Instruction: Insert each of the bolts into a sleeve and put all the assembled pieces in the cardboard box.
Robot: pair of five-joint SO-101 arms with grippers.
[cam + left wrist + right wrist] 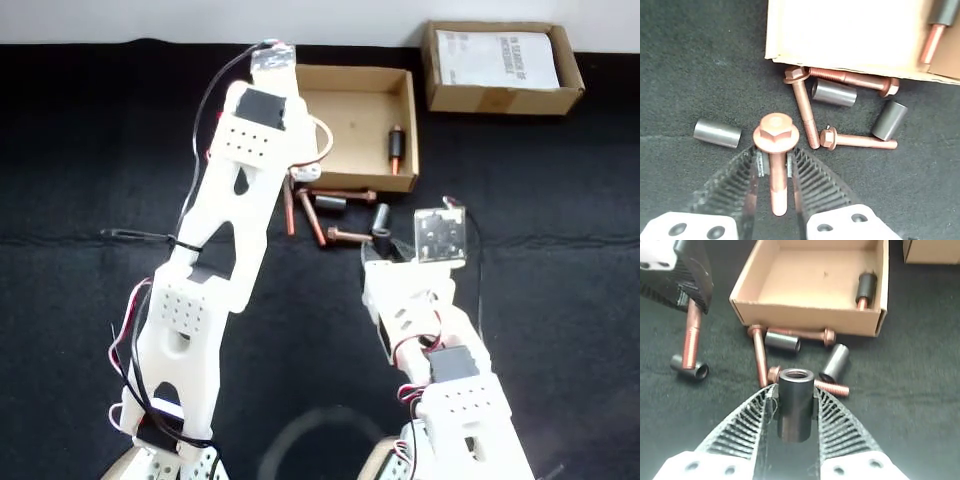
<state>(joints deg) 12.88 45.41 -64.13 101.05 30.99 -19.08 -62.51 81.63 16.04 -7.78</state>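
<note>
Left jaws are clamped on a bolt (777,170), its head poking out past the tips. Right jaws are squeezing a sleeve (795,405). Just beyond both sets of jaws there are three loose bolts (805,107) and three loose sleeves (834,93) on the black worktop (690,60). Past those is the box (805,315), with one assembled piece (865,290) inside.

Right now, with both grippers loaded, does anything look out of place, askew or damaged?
Nothing stands out. The left gripper is shut on a bolt, the right gripper on a sleeve. One assembled piece lies in the cardboard box; the loose bolts and loose sleeves lie just outside it.
</note>
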